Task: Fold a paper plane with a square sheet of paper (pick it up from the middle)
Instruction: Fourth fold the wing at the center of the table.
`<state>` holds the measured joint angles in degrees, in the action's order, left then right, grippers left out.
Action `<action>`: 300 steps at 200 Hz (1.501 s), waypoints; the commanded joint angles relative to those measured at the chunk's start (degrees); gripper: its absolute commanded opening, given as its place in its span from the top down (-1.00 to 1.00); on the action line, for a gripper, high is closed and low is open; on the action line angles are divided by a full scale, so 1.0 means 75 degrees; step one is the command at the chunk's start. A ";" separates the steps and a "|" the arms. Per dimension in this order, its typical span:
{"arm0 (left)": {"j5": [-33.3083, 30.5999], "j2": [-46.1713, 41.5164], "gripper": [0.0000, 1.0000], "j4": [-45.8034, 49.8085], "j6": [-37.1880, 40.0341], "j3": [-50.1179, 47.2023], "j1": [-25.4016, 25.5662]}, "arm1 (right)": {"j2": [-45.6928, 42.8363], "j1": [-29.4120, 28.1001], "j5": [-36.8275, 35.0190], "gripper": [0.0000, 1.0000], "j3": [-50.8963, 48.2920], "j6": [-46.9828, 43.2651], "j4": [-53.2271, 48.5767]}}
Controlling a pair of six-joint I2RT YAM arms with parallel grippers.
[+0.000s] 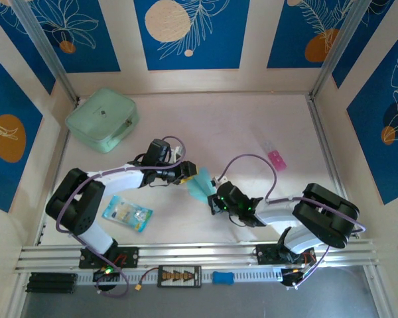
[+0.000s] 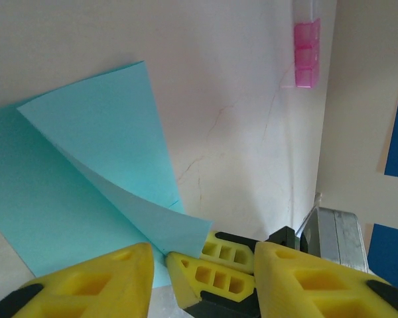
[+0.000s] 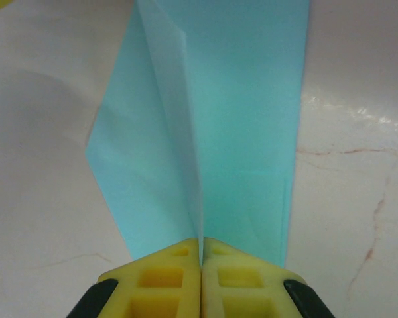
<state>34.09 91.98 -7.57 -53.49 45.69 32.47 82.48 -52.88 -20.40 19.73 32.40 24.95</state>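
Item: square sheet of paper (image 1: 200,184), light blue, thin, part-folded. We note one raised ridge along its length and a flap curling up, the rest lying mid-worktop (image 1: 252,126) between the arms. Right end effector (image 3: 200,262): clenched on the ridge. Left end effector (image 2: 202,265): released, fingers either side of a corner. Hazards, in our judgement: a pull skews the crease; the thin paper tears or slips; closing left fingers strike the right's
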 commanded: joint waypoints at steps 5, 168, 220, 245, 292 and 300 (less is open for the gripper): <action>0.0200 0.0039 0.23 -0.0005 0.0126 -0.0092 -0.0037 | 0.0037 0.0270 0.1088 0.82 -0.0064 0.0636 0.0186; 0.0462 0.0488 0.69 -0.0533 0.0077 -0.0561 0.0018 | 0.0939 0.1480 0.3637 0.82 0.0289 0.2478 0.0622; 0.0498 0.0974 0.78 -0.0814 -0.0036 -0.0620 0.0133 | 0.0816 0.1323 0.3301 0.82 0.0241 0.2465 0.0611; 0.0488 0.1225 0.83 -0.0888 -0.0031 -0.0695 0.0147 | 0.0771 0.1259 0.3233 0.81 0.0202 0.2517 0.0661; 0.0326 0.1432 0.88 -0.0623 0.0169 -0.0825 0.0147 | 0.0584 0.1239 0.3143 0.81 0.0067 0.2645 0.0786; 0.0286 0.1433 0.89 -0.0546 0.0227 -0.0839 0.0146 | 0.0561 0.1239 0.3131 0.81 0.0025 0.2679 0.0830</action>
<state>36.82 101.75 -13.76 -53.49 40.47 33.21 88.12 -43.18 4.08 21.47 51.27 30.22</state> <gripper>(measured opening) 0.071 0.096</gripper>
